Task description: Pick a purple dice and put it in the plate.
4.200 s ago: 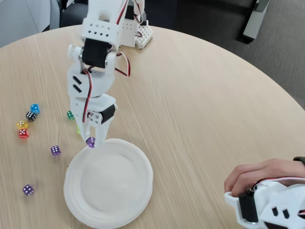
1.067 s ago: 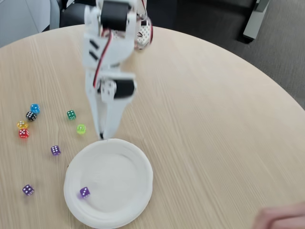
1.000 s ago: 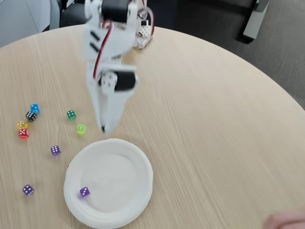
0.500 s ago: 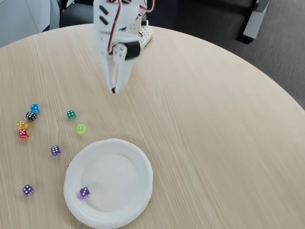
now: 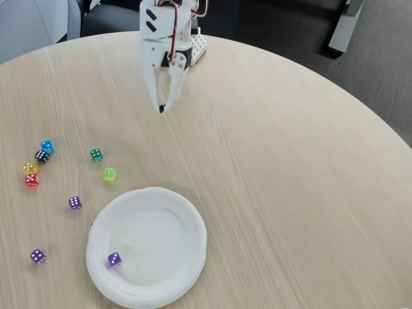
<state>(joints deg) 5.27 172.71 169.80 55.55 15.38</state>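
Note:
A purple dice [image 5: 114,259] lies inside the white paper plate [image 5: 174,219], near its lower left rim. Two more purple dice rest on the table to the left of the plate, one close by [image 5: 75,203] and one lower down [image 5: 38,257]. My white gripper [image 5: 161,107] hangs far above the plate in the fixed view, near the table's back edge, fingers together and holding nothing.
A cluster of small dice lies left of the plate: blue [image 5: 47,146], black [image 5: 42,156], yellow [image 5: 29,168], red [image 5: 32,180], dark green [image 5: 96,154] and lime [image 5: 110,174]. The round wooden table [image 5: 290,180] is bare on its right half.
The purple dice went from my fingers into the plate. My arm has since pulled back up and away toward the table's far edge. A person's hand at lower right has left the view.

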